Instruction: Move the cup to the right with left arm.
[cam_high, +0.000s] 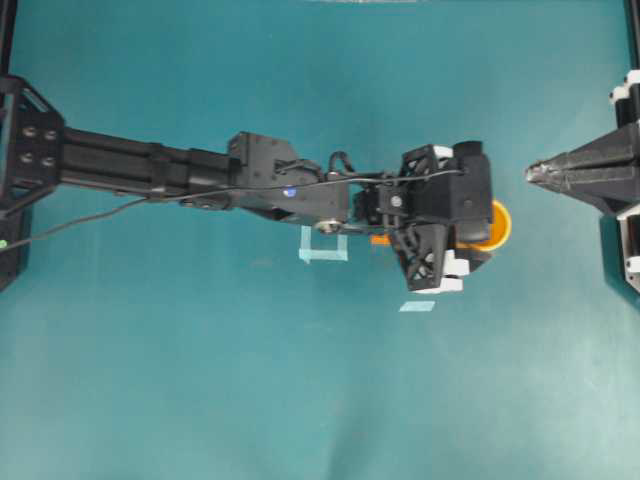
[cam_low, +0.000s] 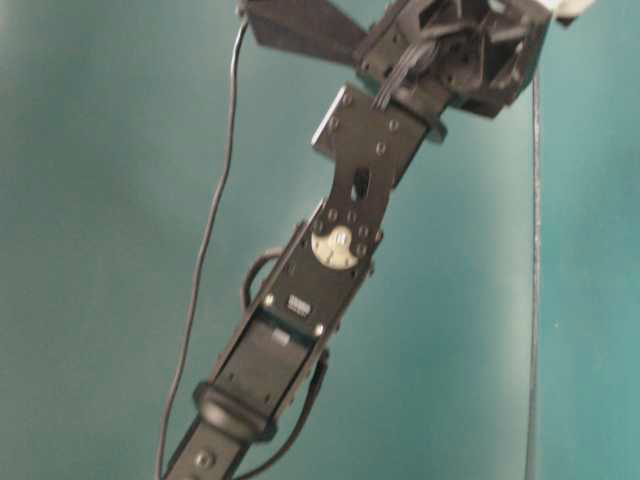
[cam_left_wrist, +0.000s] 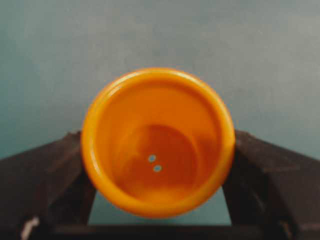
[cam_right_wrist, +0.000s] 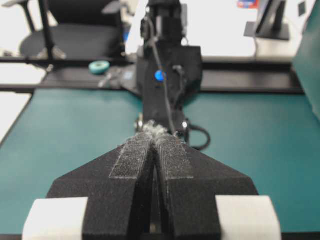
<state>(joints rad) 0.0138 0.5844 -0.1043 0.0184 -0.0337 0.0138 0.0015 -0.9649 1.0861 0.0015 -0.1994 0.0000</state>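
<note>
The orange-yellow cup (cam_left_wrist: 157, 142) sits between my left gripper's two black fingers (cam_left_wrist: 45, 175), which press on both of its sides. Its open mouth faces the wrist camera. From overhead, part of the cup's rim (cam_high: 498, 224) pokes out to the right of my left gripper (cam_high: 470, 225), which is shut on it at the table's middle right. The left arm (cam_low: 340, 250) stretches out long from the left side. My right gripper (cam_high: 530, 172) rests at the right edge with its padded fingers pressed together (cam_right_wrist: 152, 137), a short way right of the cup.
A small orange cube (cam_high: 380, 239) lies partly under the left wrist. Pale tape marks lie on the teal table, one (cam_high: 323, 245) under the arm and one (cam_high: 417, 306) nearer the front. Black frame posts (cam_high: 8, 40) stand at the table's left and right edges.
</note>
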